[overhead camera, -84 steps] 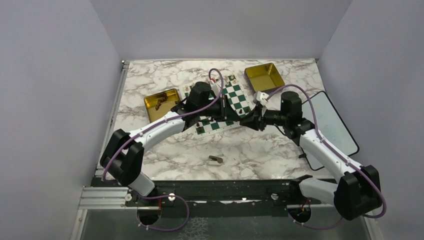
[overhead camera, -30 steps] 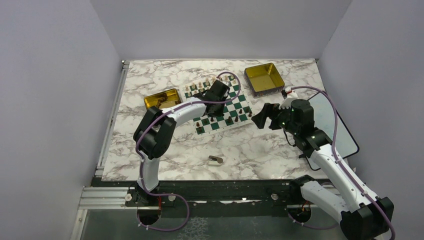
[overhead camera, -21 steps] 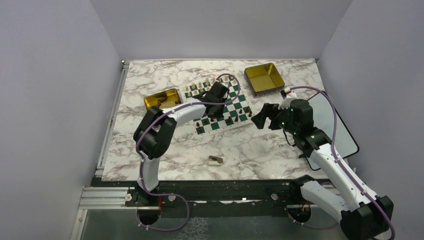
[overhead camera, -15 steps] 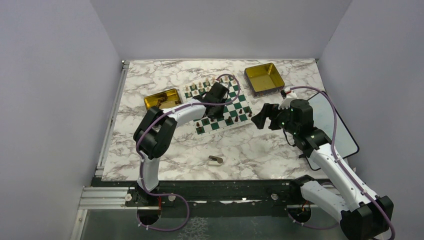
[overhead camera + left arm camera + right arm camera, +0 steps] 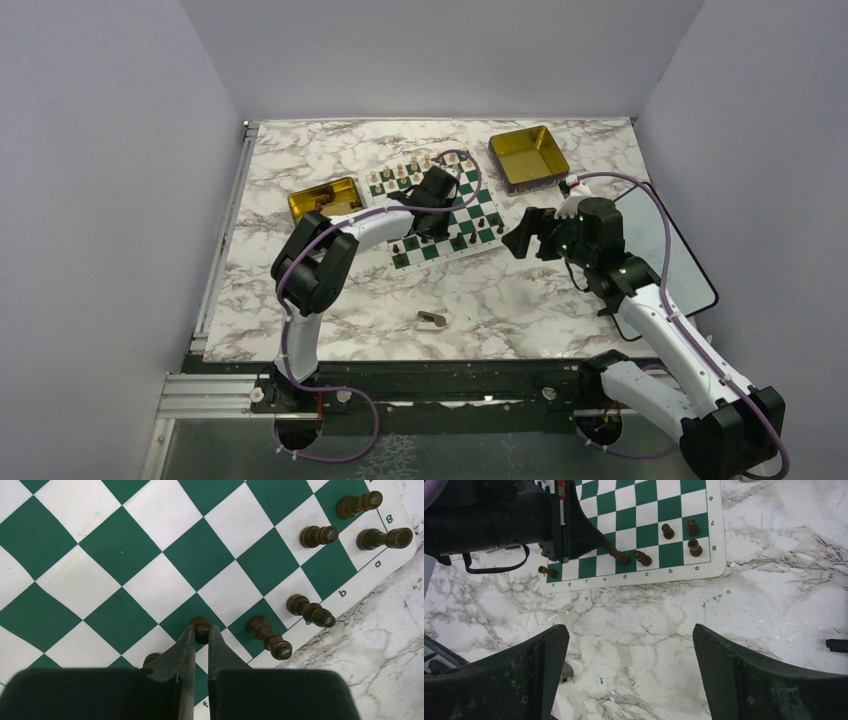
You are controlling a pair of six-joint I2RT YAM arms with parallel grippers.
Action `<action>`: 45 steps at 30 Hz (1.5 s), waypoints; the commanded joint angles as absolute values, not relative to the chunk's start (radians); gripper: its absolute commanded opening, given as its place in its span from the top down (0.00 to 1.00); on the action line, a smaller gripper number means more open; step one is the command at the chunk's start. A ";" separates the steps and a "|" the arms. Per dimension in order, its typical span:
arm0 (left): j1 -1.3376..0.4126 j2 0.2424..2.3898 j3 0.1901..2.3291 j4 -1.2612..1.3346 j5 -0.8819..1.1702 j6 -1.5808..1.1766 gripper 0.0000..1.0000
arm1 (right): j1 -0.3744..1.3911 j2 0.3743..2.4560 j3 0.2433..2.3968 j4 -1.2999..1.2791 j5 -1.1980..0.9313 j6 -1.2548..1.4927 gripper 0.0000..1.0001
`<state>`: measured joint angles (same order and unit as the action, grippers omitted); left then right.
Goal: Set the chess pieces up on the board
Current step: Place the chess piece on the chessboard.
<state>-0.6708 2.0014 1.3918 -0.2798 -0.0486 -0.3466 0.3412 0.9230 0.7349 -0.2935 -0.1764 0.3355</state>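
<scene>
Your left gripper pinches a dark piece to stand it on the board — right gripper wide, empty.

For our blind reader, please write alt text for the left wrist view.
The left gripper, shut on a dark chess piece, is over the green and white board near its edge. Several more dark pieces are nearby; the marble table shows at lower right.
</scene>
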 commanded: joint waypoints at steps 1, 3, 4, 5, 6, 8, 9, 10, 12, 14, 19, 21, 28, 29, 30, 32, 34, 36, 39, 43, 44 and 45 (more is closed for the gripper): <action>-0.671 2.035 1.402 -0.284 -0.044 -0.340 0.90 | 0.347 0.930 0.755 -0.318 -0.163 0.319 0.00; -0.671 2.033 1.409 -0.292 -0.053 -0.332 0.90 | 0.347 0.933 0.754 -0.319 -0.157 0.313 0.00; -0.671 2.032 1.413 -0.299 -0.059 -0.330 0.90 | 0.347 0.934 0.753 -0.318 -0.154 0.309 0.00; -0.671 2.030 1.415 -0.303 -0.066 -0.328 0.90 | 0.347 0.937 0.754 -0.316 -0.155 0.307 0.00; -0.671 2.026 1.418 -0.305 -0.069 -0.326 0.90 | 0.347 0.940 0.755 -0.314 -0.155 0.307 0.00; -0.671 2.024 1.425 -0.317 -0.075 -0.323 0.90 | 0.346 0.951 0.764 -0.314 -0.159 0.305 0.00; -0.671 2.021 1.426 -0.321 -0.079 -0.324 0.90 | 0.347 0.958 0.768 -0.315 -0.161 0.305 0.00; -0.671 2.019 1.427 -0.323 -0.083 -0.323 0.90 | 0.347 0.961 0.772 -0.316 -0.163 0.305 0.00; -0.671 2.014 1.425 -0.327 -0.088 -0.321 0.90 | 0.347 0.965 0.775 -0.313 -0.168 0.308 0.00; -0.671 2.010 1.426 -0.330 -0.087 -0.321 0.90 | 0.347 0.966 0.770 -0.303 -0.175 0.313 0.00; -0.672 2.006 1.425 -0.331 -0.093 -0.328 0.90 | 0.348 0.974 0.767 -0.299 -0.177 0.304 0.00; -0.671 2.013 1.431 -0.332 -0.095 -0.326 0.90 | 0.346 0.974 0.774 -0.312 -0.166 0.294 0.00; -0.672 2.018 1.451 -0.344 -0.110 -0.310 0.90 | 0.347 0.967 0.767 -0.306 -0.173 0.300 0.00; -0.672 2.017 1.457 -0.350 -0.116 -0.307 0.90 | 0.347 0.969 0.766 -0.303 -0.176 0.303 0.00; -0.672 2.015 1.459 -0.352 -0.119 -0.306 0.90 | 0.347 0.971 0.767 -0.301 -0.177 0.304 0.00; -0.672 2.018 1.461 -0.352 -0.109 -0.303 0.89 | 0.347 0.972 0.771 -0.306 -0.177 0.308 0.00; -0.672 2.021 1.465 -0.354 -0.092 -0.305 0.89 | 0.347 0.973 0.769 -0.303 -0.178 0.310 0.00; -0.672 2.023 1.461 -0.354 -0.080 -0.312 0.88 | 0.347 0.972 0.768 -0.301 -0.179 0.310 0.00; -0.673 2.034 1.460 -0.354 -0.066 -0.314 0.87 | 0.347 0.974 0.774 -0.306 -0.178 0.308 0.00; -0.673 2.041 1.451 -0.353 -0.063 -0.320 0.87 | 0.347 0.967 0.773 -0.311 -0.178 0.305 0.00; -0.672 2.042 1.449 -0.351 -0.061 -0.321 0.86 | 0.347 0.966 0.771 -0.309 -0.176 0.305 0.00; -0.672 2.043 1.448 -0.348 -0.059 -0.321 0.86 | 0.347 0.965 0.769 -0.309 -0.176 0.305 0.00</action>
